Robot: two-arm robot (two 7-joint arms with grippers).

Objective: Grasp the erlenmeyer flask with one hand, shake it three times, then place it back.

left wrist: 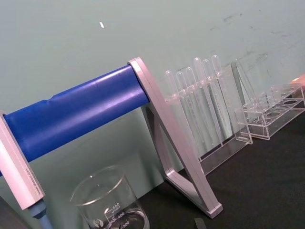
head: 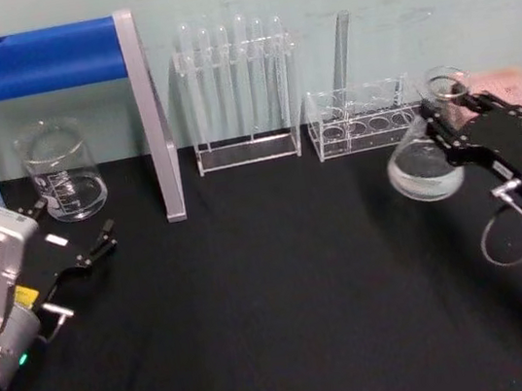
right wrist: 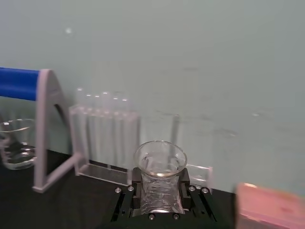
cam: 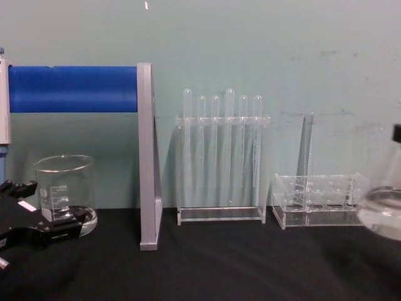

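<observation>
The erlenmeyer flask (head: 423, 169) is clear glass with a little liquid in its wide base. It is tilted at the right of the table, and its flared rim (head: 447, 84) leans toward the back right. My right gripper (head: 449, 124), the hand, is shut on the flask's neck. In the right wrist view the black jaws sit on either side of the neck, just under the flask rim (right wrist: 159, 158). The flask base (cam: 383, 213) shows at the right edge of the chest view. My left gripper (head: 74, 226) rests open and empty at the left, near the beaker.
A graduated beaker (head: 64, 176) stands at the back left beside a blue roller on a grey frame (head: 149, 114). A tall test-tube rack (head: 238, 91) and a low clear rack (head: 363, 119) line the back edge. A pink object (head: 502, 86) lies behind the flask.
</observation>
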